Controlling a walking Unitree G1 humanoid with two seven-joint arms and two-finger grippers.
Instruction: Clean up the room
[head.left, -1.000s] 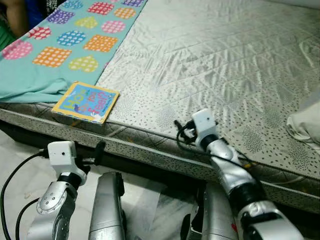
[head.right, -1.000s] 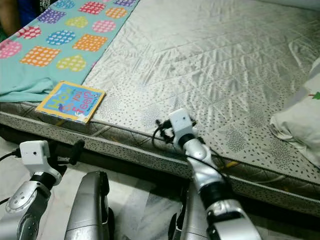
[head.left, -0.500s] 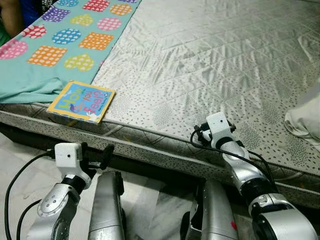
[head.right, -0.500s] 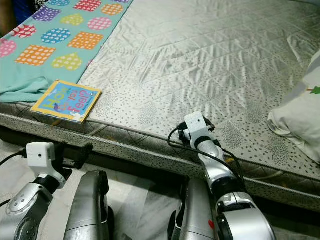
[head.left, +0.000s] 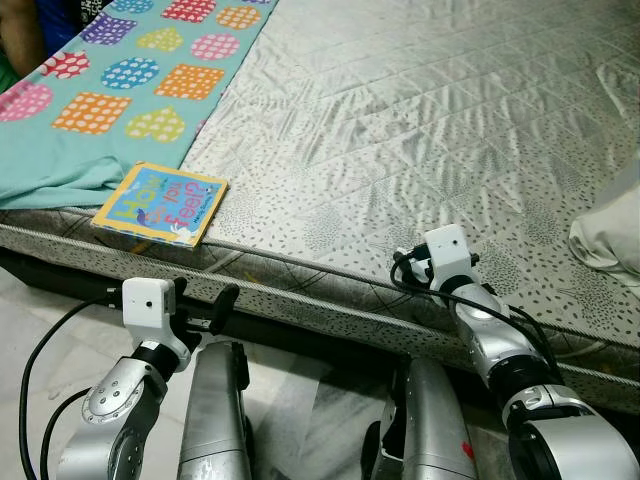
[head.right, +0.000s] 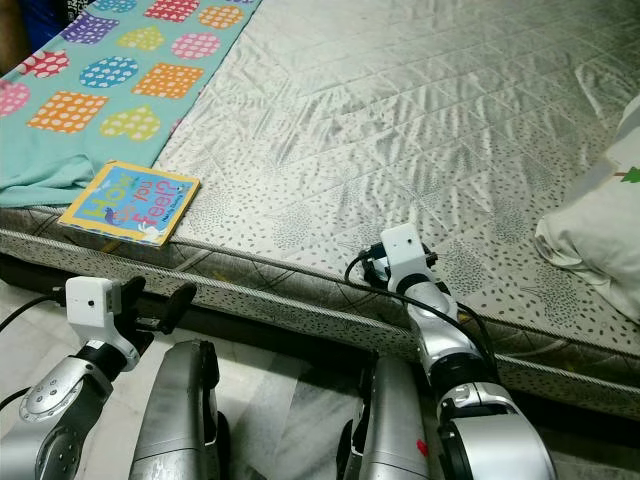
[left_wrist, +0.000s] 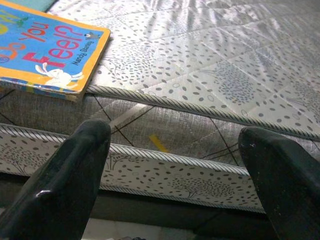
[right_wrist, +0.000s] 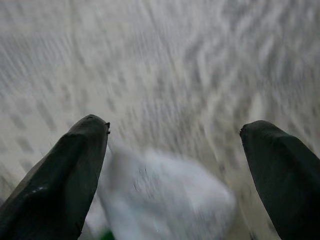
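Note:
A children's board book (head.left: 160, 204) with a yellow border lies at the near edge of the grey quilted mattress (head.left: 400, 110), beside a teal blanket (head.left: 110, 90) with coloured patches. My left gripper (left_wrist: 172, 135) is open and empty, held low in front of the mattress side below the book (left_wrist: 45, 47). My right wrist (head.left: 447, 250) rests over the mattress edge further right. The right gripper (right_wrist: 175, 130) is open, and a blurred white shape (right_wrist: 165, 200) shows between its fingers. A white pillow (head.right: 600, 230) lies at the far right of the bed.
A person's arm (head.left: 20, 30) is at the top left corner by the blanket. Pale tiled floor (head.left: 60, 310) lies in front of the bed. My silver legs (head.left: 215, 410) stand close to the bed frame.
My right arm has moved to the right along the mattress edge. The left arm has shifted slightly to the right. The book has stayed in place.

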